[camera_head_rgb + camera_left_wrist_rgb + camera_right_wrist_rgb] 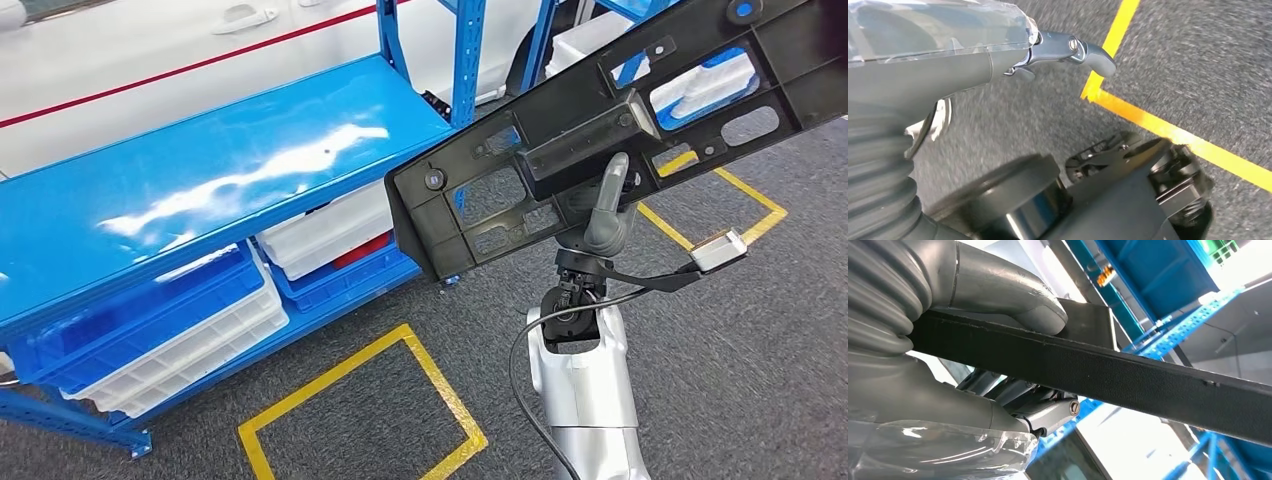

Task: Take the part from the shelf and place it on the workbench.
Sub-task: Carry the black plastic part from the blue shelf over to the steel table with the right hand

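Note:
A long black plastic part (600, 120) with several cut-outs hangs tilted in the air to the right of the blue shelf (220, 170). My right hand (605, 215) grips it from below near its middle. In the right wrist view the thumb (1013, 295) lies over one side of the part's edge (1148, 380), with the darker fingers (1048, 410) curled against the other side. My left hand (998, 55) hangs low over the grey carpet with a finger (1088, 50) stretched out and nothing in it.
The shelf's glossy top board is bare; white trays (180, 340) and blue bins sit on its lower level. Yellow tape squares (360, 400) mark the grey carpet. A white car body (150, 60) stands behind the shelf. A second blue rack with white trays (700, 85) is at the upper right.

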Controlling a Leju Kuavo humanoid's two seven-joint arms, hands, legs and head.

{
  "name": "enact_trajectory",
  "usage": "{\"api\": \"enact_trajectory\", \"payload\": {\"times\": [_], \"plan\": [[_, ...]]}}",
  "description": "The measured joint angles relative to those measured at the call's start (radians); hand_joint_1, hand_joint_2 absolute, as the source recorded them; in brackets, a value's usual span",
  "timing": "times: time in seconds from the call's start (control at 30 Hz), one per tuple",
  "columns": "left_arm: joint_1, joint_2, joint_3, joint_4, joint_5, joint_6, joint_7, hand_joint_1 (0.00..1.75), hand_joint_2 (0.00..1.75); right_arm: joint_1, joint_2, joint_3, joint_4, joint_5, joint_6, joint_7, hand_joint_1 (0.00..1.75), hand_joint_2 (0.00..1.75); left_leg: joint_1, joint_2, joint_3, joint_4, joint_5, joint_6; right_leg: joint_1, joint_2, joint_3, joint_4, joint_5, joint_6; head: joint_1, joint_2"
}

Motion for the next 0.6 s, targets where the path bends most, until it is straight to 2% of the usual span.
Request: {"api": "enact_trajectory", "payload": {"times": [0.07, 0.13, 0.2, 0.23, 0.27, 0.3, 0.33, 0.37, 0.4, 0.43, 0.47, 0.5, 0.53, 0.6], "plan": [[0.001, 0.000, 0.000, 0.000, -0.001, 0.000, 0.002, 0.00, 1.75, -0.002, 0.000, 0.000, 0.000, 0.003, -0.004, 0.000, 1.75, 1.75, 0.005, -0.041, 0.061, -0.133, 0.056, 0.005, -0.001, 0.027, -0.003, 0.005, 0.001, 0.008, 0.000, 0.000], [0.000, 0.000, 0.001, 0.000, -0.001, 0.000, 0.004, 0.00, 1.75, -0.004, 0.001, 0.000, -0.002, 0.005, -0.009, 0.000, 1.75, 1.75, 0.004, -0.070, 0.086, -0.191, 0.069, 0.010, -0.004, 0.050, -0.012, 0.006, 0.007, 0.023, 0.000, 0.000], [-0.002, -0.001, 0.002, 0.000, -0.002, 0.000, 0.006, 0.00, 1.75, -0.005, 0.001, 0.000, -0.005, 0.007, -0.016, 0.000, 1.75, 1.75, 0.001, -0.056, 0.087, -0.197, 0.073, 0.020, -0.007, 0.071, -0.020, 0.001, 0.015, 0.039, 0.000, 0.000], [-0.004, -0.002, 0.002, 0.000, -0.001, 0.000, 0.006, 0.00, 1.75, -0.006, 0.000, -0.001, -0.007, 0.009, -0.020, 0.000, 1.75, 1.75, 0.001, -0.045, 0.087, -0.201, 0.077, 0.027, -0.006, 0.061, -0.024, 0.005, 0.013, 0.045, 0.000, 0.000], [-0.005, -0.003, 0.003, 0.000, -0.001, 0.000, 0.005, 0.00, 1.75, -0.007, 0.000, -0.001, -0.010, 0.009, -0.022, 0.000, 1.75, 1.75, 0.002, -0.033, 0.088, -0.206, 0.082, 0.036, -0.005, 0.037, -0.032, 0.021, 0.002, 0.049, 0.000, 0.000], [-0.005, -0.005, 0.005, 0.000, 0.000, 0.000, 0.003, 0.00, 1.75, -0.009, -0.001, -0.001, -0.012, 0.010, -0.024, 0.000, 1.75, 1.75, 0.002, -0.019, 0.088, -0.211, 0.085, 0.044, -0.003, 0.005, -0.050, 0.058, -0.021, 0.052, 0.000, 0.000], [-0.004, -0.005, 0.006, 0.000, 0.000, 0.000, 0.002, 0.00, 1.75, -0.010, -0.001, -0.001, -0.014, 0.010, -0.024, 0.000, 1.75, 1.75, -0.001, -0.006, 0.088, -0.212, 0.087, 0.048, -0.001, -0.031, -0.075, 0.114, -0.052, 0.054, 0.000, 0.000], [-0.002, -0.005, 0.008, 0.000, 0.000, 0.000, 0.001, 0.00, 1.75, -0.010, 0.000, -0.001, -0.014, 0.010, -0.026, 0.000, 1.75, 1.75, -0.004, 0.008, 0.087, -0.212, 0.087, 0.052, -0.001, -0.052, -0.106, 0.181, -0.084, 0.056, 0.000, 0.000], [0.001, -0.005, 0.010, 0.000, 0.001, 0.000, 0.000, 0.00, 1.75, -0.007, -0.001, -0.001, -0.014, 0.011, -0.028, 0.000, 1.75, 1.75, -0.007, 0.022, 0.087, -0.212, 0.087, 0.053, -0.002, -0.062, -0.133, 0.241, -0.108, 0.057, 0.000, 0.000], [0.002, -0.005, 0.012, 0.000, 0.001, 0.000, -0.001, 0.00, 1.75, -0.002, -0.001, -0.001, -0.014, 0.011, -0.031, 0.000, 1.75, 1.75, -0.009, 0.037, 0.086, -0.212, 0.086, 0.053, -0.003, -0.066, -0.147, 0.273, -0.116, 0.058, 0.000, 0.000], [0.003, -0.005, 0.014, 0.000, 0.001, 0.000, -0.002, 0.00, 1.75, 0.002, -0.001, -0.001, -0.015, 0.013, -0.035, 0.000, 1.75, 1.75, -0.011, 0.050, 0.086, -0.212, 0.086, 0.054, -0.003, -0.068, -0.142, 0.270, -0.106, 0.056, 0.000, 0.000], [0.003, -0.005, 0.015, 0.000, 0.001, 0.000, -0.002, 0.00, 1.75, 0.005, -0.001, -0.002, -0.017, 0.015, -0.038, -0.001, 1.75, 1.75, -0.013, 0.063, 0.086, -0.212, 0.085, 0.054, -0.002, -0.074, -0.116, 0.226, -0.081, 0.053, 0.000, 0.000], [0.003, -0.005, 0.016, 0.000, 0.000, 0.000, -0.002, 0.00, 1.75, 0.005, -0.001, -0.002, -0.020, 0.017, -0.042, -0.001, 1.75, 1.75, -0.015, 0.076, 0.087, -0.212, 0.084, 0.053, 0.001, -0.091, -0.075, 0.157, -0.050, 0.048, 0.000, 0.000], [0.003, -0.005, 0.017, 0.000, -0.001, 0.000, -0.002, 0.00, 1.75, 0.003, 0.000, -0.002, -0.025, 0.021, -0.047, -0.003, 1.75, 1.75, -0.022, 0.096, 0.090, -0.211, 0.082, 0.048, 0.014, -0.136, -0.006, 0.034, -0.015, 0.031, 0.000, 0.000]]}}
